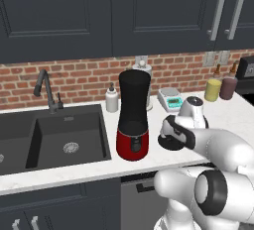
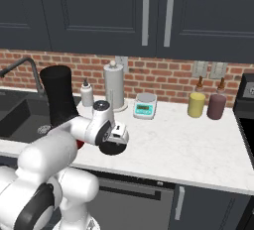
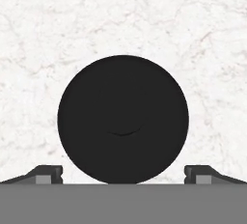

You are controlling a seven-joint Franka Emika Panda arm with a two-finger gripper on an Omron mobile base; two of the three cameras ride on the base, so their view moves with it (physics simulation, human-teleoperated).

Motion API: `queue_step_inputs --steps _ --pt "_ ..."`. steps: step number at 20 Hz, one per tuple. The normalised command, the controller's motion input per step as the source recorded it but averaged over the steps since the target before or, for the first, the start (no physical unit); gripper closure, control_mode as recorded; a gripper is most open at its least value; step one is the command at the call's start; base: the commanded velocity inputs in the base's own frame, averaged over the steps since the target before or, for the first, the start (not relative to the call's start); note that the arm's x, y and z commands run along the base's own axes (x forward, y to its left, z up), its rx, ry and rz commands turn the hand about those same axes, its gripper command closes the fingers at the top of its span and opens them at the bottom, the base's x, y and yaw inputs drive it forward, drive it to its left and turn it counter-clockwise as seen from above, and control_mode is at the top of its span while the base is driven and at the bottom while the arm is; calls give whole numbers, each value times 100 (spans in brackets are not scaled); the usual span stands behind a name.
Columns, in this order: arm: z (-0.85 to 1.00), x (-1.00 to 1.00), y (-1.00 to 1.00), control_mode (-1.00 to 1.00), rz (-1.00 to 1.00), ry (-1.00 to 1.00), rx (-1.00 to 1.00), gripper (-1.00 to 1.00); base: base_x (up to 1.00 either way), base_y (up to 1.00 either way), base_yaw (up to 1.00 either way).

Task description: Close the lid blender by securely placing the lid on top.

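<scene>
Lid lies below wide-open fingers, untouched.

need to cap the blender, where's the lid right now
The lid lies flat on the white counter, just right of the blender, directly under the open pincer.

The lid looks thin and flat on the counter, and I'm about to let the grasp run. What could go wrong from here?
1. The lid lies flat on the marble counter, and the open hand spans less than its width, so a fingertip may land on the rim or slip off.
2. The blender stands close beside it; the arm could bump its tall jar when lifting.
</scene>
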Motion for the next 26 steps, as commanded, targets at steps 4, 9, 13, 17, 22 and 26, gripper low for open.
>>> queue_step_inputs --steps 4,9,13,17,22,26 --pt "-17 13 -6 -100 0 0 0 -100 0 0 0" --pt "-19 12 -3 -100 0 0 0 -100 0 0 0" --pt "-19 14 0 -100 0 0 0 -100 0 0 0" --pt "-19 13 0 -100 0 0 0 -100 0 0 0" --pt "-17 14 0 -100 0 0 0 -100 0 0 0" --pt "-15 15 0 -100 0 0 0 -100 0 0 0"
